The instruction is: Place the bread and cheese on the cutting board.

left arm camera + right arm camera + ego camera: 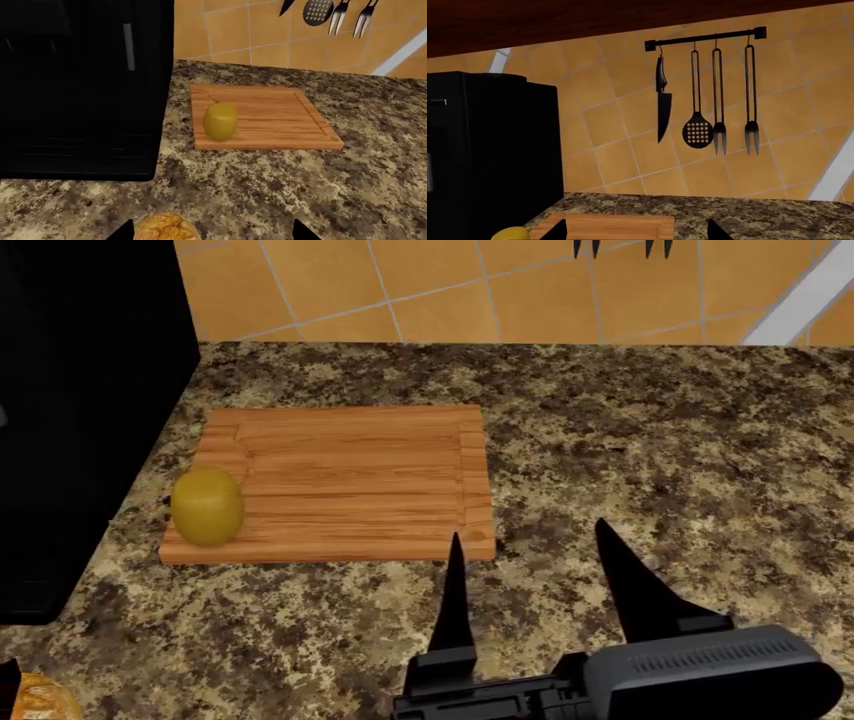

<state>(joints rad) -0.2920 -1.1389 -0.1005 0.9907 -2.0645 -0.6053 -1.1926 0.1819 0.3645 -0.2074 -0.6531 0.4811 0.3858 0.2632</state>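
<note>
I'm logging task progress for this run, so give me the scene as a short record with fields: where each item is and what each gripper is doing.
cheese: on the cutting board, near its edge beside the black appliance
bread: off the board, on the granite counter, between the left gripper fingertips; contact not visible
left gripper: open around the bread
right gripper: open, empty, just in front of the board
wall rack: knife, slotted spoon, two forks hanging
remaining: bread not yet on board

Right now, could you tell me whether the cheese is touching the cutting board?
Touching. In the head view the cheese rests on the cutting board at its left edge; the left wrist view shows the same, with no gap beneath it.
</note>
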